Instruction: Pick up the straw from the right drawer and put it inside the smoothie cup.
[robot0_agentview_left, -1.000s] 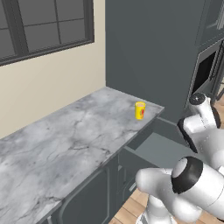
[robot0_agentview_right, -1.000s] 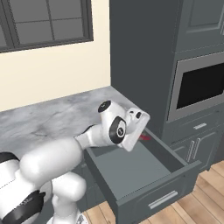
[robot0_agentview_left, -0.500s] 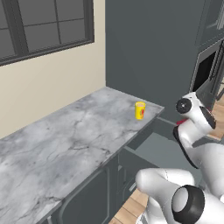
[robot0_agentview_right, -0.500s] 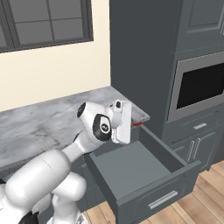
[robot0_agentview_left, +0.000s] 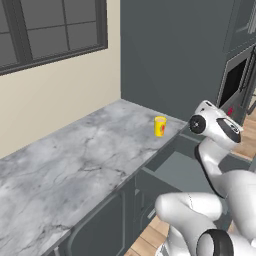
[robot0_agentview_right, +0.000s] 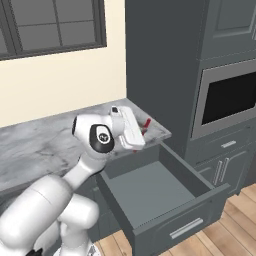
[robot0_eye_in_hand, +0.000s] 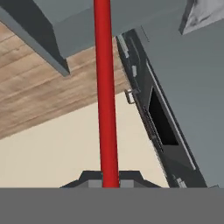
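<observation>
The red straw (robot0_eye_in_hand: 105, 87) runs straight up the hand view from between my fingertips, and my gripper (robot0_eye_in_hand: 110, 180) is shut on it. From the right base view, the gripper (robot0_agentview_right: 141, 134) hangs above the back left corner of the open right drawer (robot0_agentview_right: 150, 187), with the straw's tip (robot0_agentview_right: 146, 123) poking out past the hand. The drawer's flat grey bottom is bare. The yellow smoothie cup (robot0_agentview_left: 160, 126) stands upright on the marble counter near its right end, left of my hand. In the left base view a bit of the straw (robot0_agentview_left: 230, 111) shows above the wrist.
The marble counter (robot0_agentview_left: 75, 165) stretches left under a window. A tall dark cabinet (robot0_agentview_right: 160, 60) rises behind the cup, and a wall oven (robot0_agentview_right: 227, 97) sits right of the drawer. Cabinet doors (robot0_agentview_left: 107, 225) lie below the counter, over a wooden floor.
The hand has lifted out of the drawer with the straw and swung up and left toward the counter's end, turning as it rose.
</observation>
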